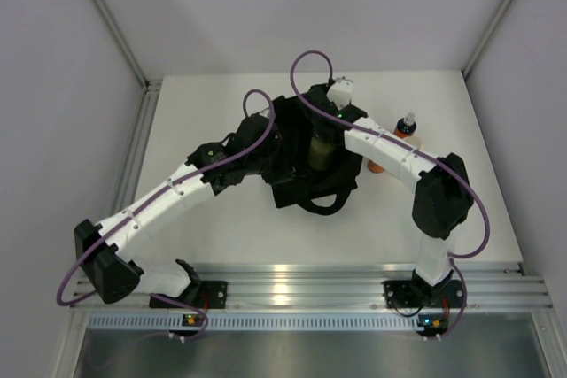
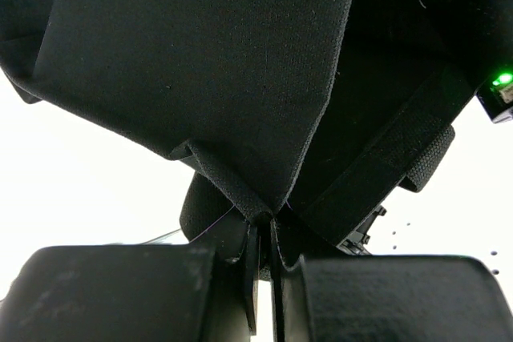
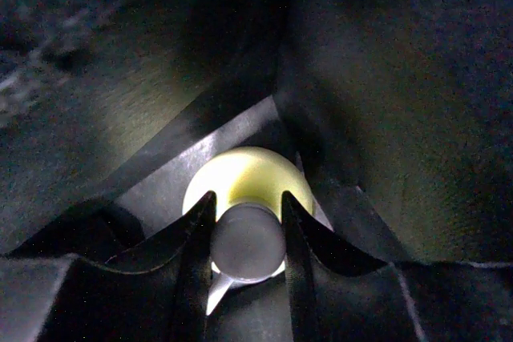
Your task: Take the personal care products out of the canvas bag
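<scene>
top external view: the black canvas bag (image 1: 298,185) sits near the middle of the counter (image 1: 221,219), mouth upward. the left jaws meet its left rim. the right jaws reach down into the mouth from the far right side, where the pale yellow-green bottle (image 1: 320,153) shows inside the bag. a slim orange bottle (image 1: 407,127) with a dark blue cap stands on the counter to the right of the bag, and its lower end peeks out from under the right forearm (image 1: 385,150), nearer the bag.

left wrist view: the left jaws are clenched on a fold of the canvas bag (image 2: 200,62), the cloth pinched between the tips and spreading away beyond them.

right wrist view: deep in the dark bag, the right jaws are grasping the pale yellow-green bottle (image 3: 244,172) by its cap (image 3: 247,244), one finger on each side. the rounded body sits just beyond the tips against the bag's bottom.
</scene>
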Available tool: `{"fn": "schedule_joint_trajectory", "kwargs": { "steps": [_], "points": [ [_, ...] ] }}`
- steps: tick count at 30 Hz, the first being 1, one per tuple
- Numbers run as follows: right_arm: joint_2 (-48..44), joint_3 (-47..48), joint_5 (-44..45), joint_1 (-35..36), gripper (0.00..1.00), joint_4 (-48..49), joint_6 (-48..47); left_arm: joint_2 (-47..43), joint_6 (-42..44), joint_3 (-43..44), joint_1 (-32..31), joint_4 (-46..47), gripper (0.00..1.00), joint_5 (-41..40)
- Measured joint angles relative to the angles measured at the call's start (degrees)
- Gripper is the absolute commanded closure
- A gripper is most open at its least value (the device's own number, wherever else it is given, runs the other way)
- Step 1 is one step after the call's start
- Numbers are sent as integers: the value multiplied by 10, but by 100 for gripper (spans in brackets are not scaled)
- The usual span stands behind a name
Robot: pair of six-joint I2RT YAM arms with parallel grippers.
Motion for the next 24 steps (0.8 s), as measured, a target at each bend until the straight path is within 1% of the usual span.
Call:
{"fn": "schedule_joint_trajectory", "kwargs": {
  "steps": [9, 19, 24],
  "points": [
    [-18, 3, -17, 0, 100, -3, -40, 0, 0, 0, 0, 0, 100, 0],
    [-43, 58, -43, 0, 100, -13, -81, 0, 0, 0, 0, 0, 100, -1],
    [-44, 65, -58, 3, 100, -16, -106, 0, 0, 0, 0, 0, 100, -2]
  ]
}}
